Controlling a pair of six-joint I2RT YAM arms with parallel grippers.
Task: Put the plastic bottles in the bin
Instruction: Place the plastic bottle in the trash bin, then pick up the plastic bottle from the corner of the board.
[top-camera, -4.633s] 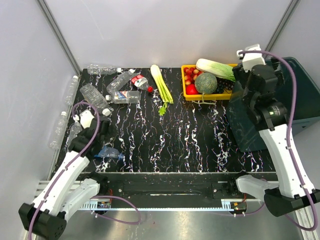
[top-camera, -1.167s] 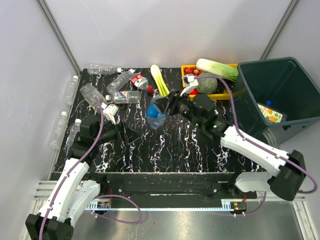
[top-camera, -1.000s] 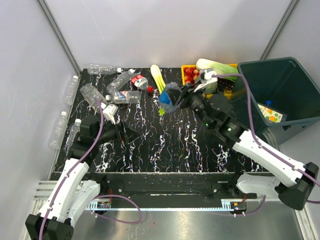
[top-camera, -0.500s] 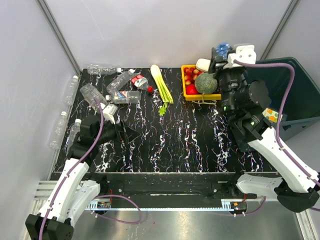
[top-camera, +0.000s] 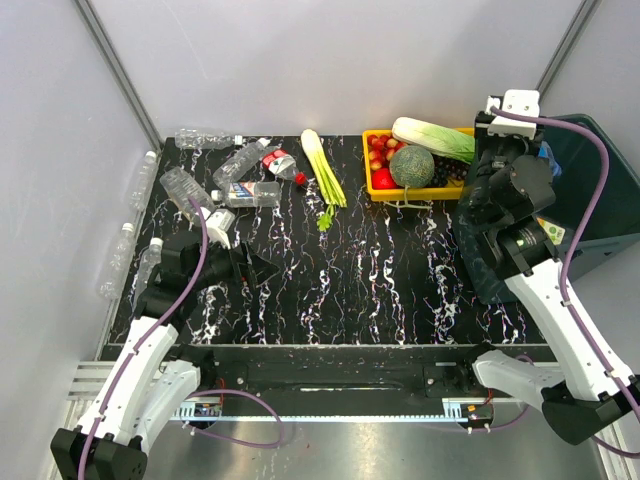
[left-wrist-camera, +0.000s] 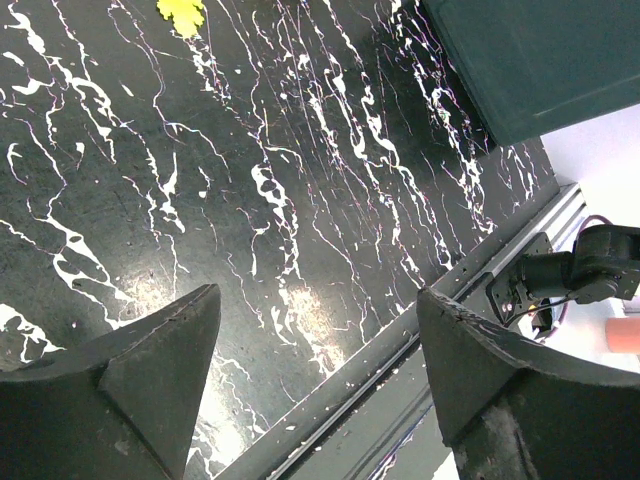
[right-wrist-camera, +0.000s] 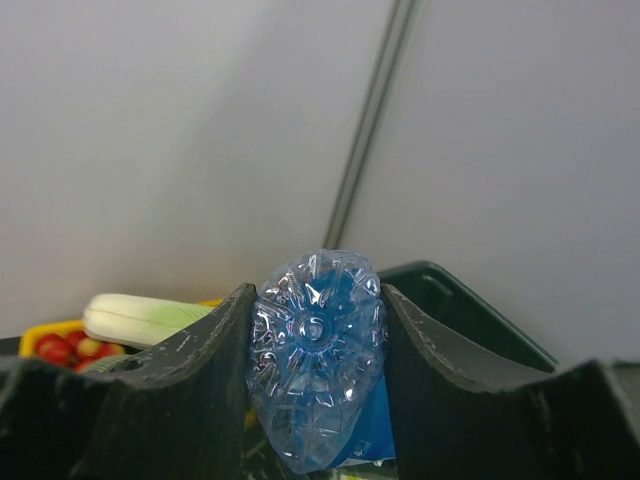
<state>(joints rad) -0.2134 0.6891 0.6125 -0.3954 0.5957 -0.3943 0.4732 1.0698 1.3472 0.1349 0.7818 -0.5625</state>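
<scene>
Black marbled worktop (top-camera: 380, 270) carries at least five clear plastic bottles (top-camera: 240, 160) at its far-left corner. Dark teal rectangular plastic bin (top-camera: 600, 190) seems to hold one already. Right pincer (right-wrist-camera: 316, 300) grips a crushed blue-labelled bottle (right-wrist-camera: 318, 380) at the bin's rim, not yet dropped. The left pincer (left-wrist-camera: 317, 300) gapes wide, empty.

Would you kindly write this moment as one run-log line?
left claw: open, empty | right claw: shut on blue bottle, raised over bin | status: bottle not yet released
</scene>
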